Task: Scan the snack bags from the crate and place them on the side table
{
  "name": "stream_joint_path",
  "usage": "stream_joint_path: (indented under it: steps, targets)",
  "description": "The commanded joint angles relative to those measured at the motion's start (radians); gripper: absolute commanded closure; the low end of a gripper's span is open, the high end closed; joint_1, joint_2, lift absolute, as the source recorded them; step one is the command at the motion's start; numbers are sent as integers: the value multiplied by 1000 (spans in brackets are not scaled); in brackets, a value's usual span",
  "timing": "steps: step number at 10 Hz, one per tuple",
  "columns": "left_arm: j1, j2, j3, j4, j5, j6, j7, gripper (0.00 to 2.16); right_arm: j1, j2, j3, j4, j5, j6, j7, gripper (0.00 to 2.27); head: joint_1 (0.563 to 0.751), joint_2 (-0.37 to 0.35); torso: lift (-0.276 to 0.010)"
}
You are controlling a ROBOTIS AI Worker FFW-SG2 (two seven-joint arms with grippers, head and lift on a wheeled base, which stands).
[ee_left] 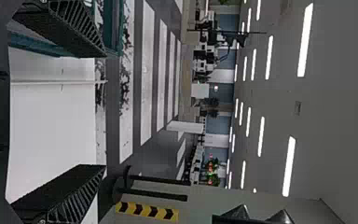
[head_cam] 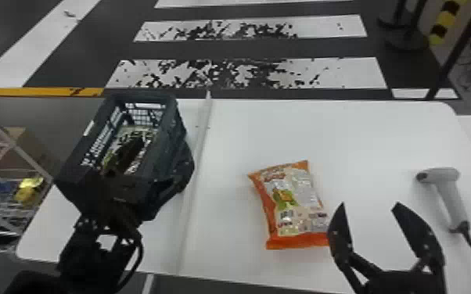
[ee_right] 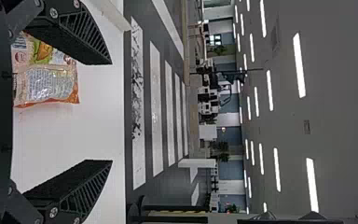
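Snack bag (head_cam: 291, 205) – on bench (head_cam: 324, 129); to its left, crate (head_cam: 166, 137), left gripper (head_cam: 161, 154); to its right, scanner (head_cam: 444, 183), right gripper (head_cam: 370, 203) – both grippers' fingers apart.

Left and right, both spread

Item one: my left arm (head_cam: 94, 254), in from the head view's bottom edge; left gripper (head_cam: 165, 149), two black fingers (ee_left: 67, 189) well apart.
Item two: my right arm (head_cam: 403, 282), same edge; right gripper (head_cam: 370, 204), fingers (ee_right: 74, 184) parted wide, tips forward.

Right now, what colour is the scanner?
The handheld scanner is light grey, best seen in head view.
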Motion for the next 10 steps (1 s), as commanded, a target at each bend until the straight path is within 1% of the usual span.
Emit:
stream_joint_path:
  steps: [1,2,3,4,6,8,10]
  targets:
    - [30,-7,31,3,-2,-28,-8,19,-18,-5,7,18,2,0,10,539,695,163,-81]
    - [36,-14,36,13,-2,-28,-14,19,-38,-10,20,32,2,3,23,1035,695,185,-81]
    - [45,-21,42,16,-3,-31,-17,19,-59,-10,29,47,-3,3,48,1609,695,205,-81]
    - [57,-24,44,16,-9,-61,-20,19,-85,-10,41,64,3,24,56,2007,695,227,-81]
    - [68,-32,45,24,-19,-107,-23,19,-137,-5,47,93,3,135,154,2246,695,253,-81]
    - [69,-32,44,30,-17,-110,-23,22,-190,13,47,127,3,184,211,2246,695,291,-81]
    - [69,-24,34,42,-9,-113,-31,22,-263,33,47,177,-1,273,241,2246,695,298,-81]
